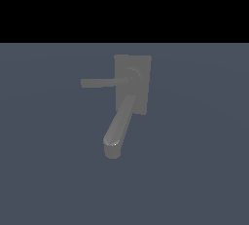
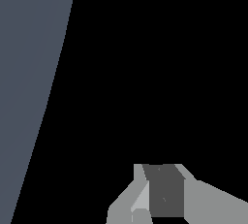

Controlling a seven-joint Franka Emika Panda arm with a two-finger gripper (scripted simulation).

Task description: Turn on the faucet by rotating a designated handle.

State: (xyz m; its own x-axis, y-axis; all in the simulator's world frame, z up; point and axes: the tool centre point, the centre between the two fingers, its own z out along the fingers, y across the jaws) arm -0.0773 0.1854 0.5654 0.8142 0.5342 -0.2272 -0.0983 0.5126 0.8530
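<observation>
The matte grey faucet [image 1: 140,92] stands on the blue-grey floor in the exterior view, with a flat rectangular back plate. Its thick rounded spout [image 1: 119,124] runs down toward the camera. The handle [image 1: 101,83] is a thin flat bar that sticks out level toward the exterior view's left from a round hub [image 1: 132,75]. Neither arm nor gripper shows in the exterior view. In the wrist view only part of my gripper [image 2: 162,189] appears, as light grey blocks around a darker face. Nothing is seen between its fingers, and the faucet is out of that view.
A blue-grey floor [image 1: 194,170] spreads around the faucet, under a black background. The wrist view shows a strip of the same floor [image 2: 29,72] and black elsewhere.
</observation>
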